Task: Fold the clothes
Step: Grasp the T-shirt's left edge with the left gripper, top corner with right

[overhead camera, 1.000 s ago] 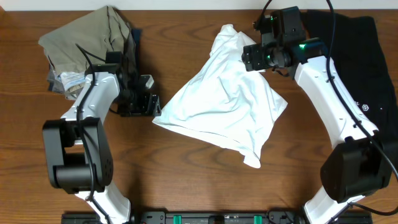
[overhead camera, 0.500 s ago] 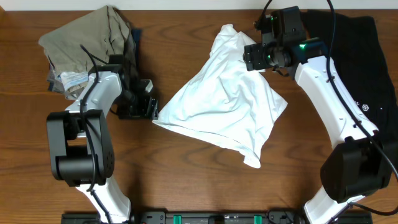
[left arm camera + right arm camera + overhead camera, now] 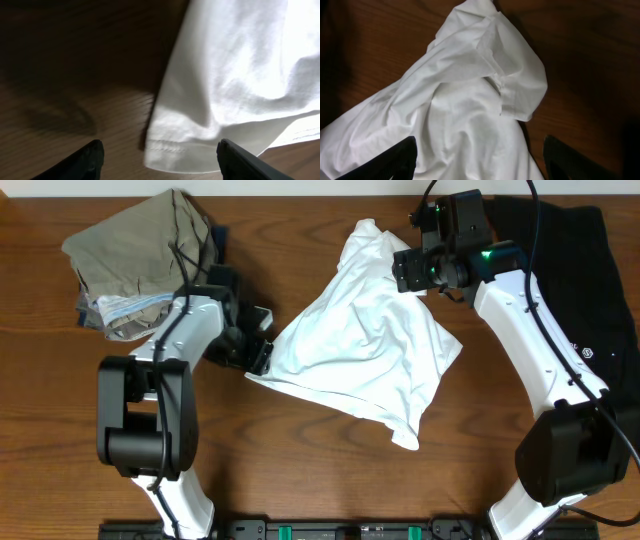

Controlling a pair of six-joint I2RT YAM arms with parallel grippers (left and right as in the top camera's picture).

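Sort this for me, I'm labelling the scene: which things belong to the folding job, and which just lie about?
In the job: white T-shirt; left end effector, open at its hem; right end effector, open above it.
Lying about: khaki garment pile; black garment; neither is being handled.

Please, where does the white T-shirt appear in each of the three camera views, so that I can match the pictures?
Overhead: the white T-shirt lies crumpled in the middle of the picture.
Left wrist: its hemmed corner fills the upper right and reaches down to the bottom centre.
Right wrist: it covers the centre and lower left, with a sleeve near the top.
Shared landmark: the brown wooden table shows around the shirt in all three views.
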